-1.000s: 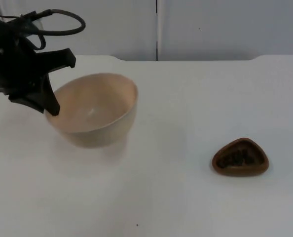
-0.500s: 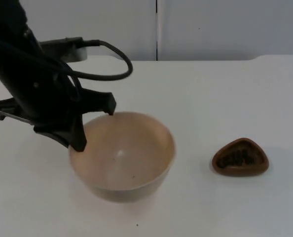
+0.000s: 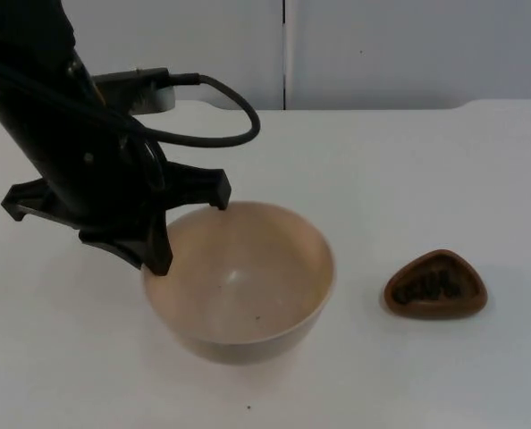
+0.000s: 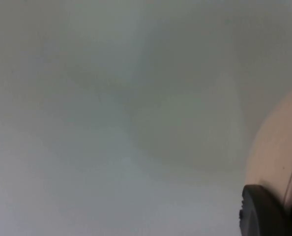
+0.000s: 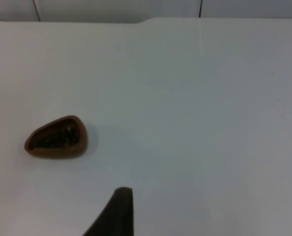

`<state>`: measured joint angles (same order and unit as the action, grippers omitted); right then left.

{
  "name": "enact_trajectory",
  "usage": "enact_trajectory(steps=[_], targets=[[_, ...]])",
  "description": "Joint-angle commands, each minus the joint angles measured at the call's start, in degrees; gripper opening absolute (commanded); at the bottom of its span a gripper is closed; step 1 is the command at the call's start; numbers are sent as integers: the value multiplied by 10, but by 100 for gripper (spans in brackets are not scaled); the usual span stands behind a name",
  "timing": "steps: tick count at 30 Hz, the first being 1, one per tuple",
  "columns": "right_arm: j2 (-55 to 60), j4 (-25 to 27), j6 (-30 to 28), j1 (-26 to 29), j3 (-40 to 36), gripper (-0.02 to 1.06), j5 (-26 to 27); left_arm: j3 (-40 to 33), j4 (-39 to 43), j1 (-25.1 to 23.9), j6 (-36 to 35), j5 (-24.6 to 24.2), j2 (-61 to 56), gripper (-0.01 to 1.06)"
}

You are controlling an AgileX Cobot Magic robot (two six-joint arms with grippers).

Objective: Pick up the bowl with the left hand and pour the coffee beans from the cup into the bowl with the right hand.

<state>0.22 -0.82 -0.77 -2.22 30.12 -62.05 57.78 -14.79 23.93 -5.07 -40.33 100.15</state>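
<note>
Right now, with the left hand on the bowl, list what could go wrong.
1. The left hand grips the bowl by one spot on its rim only; the bowl could tilt or slip from that hold.
2. The cup of coffee beans is low, brown and rounded, standing apart from the bowl; the right hand, waiting away from it, may find it awkward to grasp.
3. The cup looks partly full, so beans could spill onto the table on the way.
</note>
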Motion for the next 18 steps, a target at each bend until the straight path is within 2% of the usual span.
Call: enact_trajectory(steps=[1,13,18], targets=[[-2,8,4,3,-6,105,3,-1,-7,4,1,3,-8,0],[-2,16,3,3,-6,105,4,-1,-11,4,1,-7,-8,0],[-2,22,-2,3,-5,105,6,-1,-11,4,-26,-7,-8,0]])
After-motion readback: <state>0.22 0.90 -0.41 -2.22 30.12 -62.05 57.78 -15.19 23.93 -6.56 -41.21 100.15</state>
